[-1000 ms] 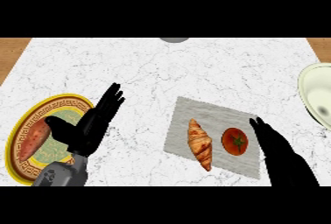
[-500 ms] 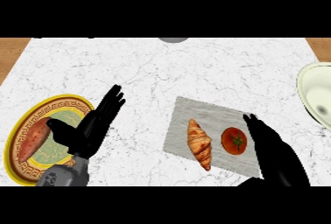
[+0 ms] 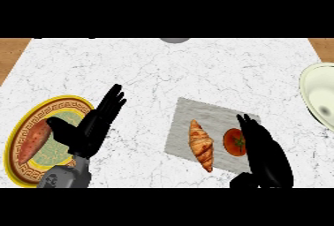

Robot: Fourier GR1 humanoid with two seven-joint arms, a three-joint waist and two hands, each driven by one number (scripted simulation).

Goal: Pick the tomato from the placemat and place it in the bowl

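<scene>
Our right robot hand (image 3: 264, 152), fingers straight and open, lies beside the round red tomato (image 3: 233, 141) on the grey rectangular placemat (image 3: 189, 115). Our left robot hand (image 3: 91, 128) rests open by the gold-rimmed plate (image 3: 20, 176). Bare marbled surface (image 3: 195, 66) leads to the pale bowl (image 3: 313, 84) at the right edge.

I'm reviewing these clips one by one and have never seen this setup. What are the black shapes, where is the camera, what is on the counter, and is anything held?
The view is from the robot's head, looking steeply down at a white marble counter. The black shapes are its two hands. The left hand rests open, fingers up, over the edge of a yellow patterned plate that carries a reddish food item. The right hand is open beside the tomato, partly covering it, and holds nothing. The tomato and a croissant lie on a grey placemat. The pale bowl sits at the right edge.
</scene>
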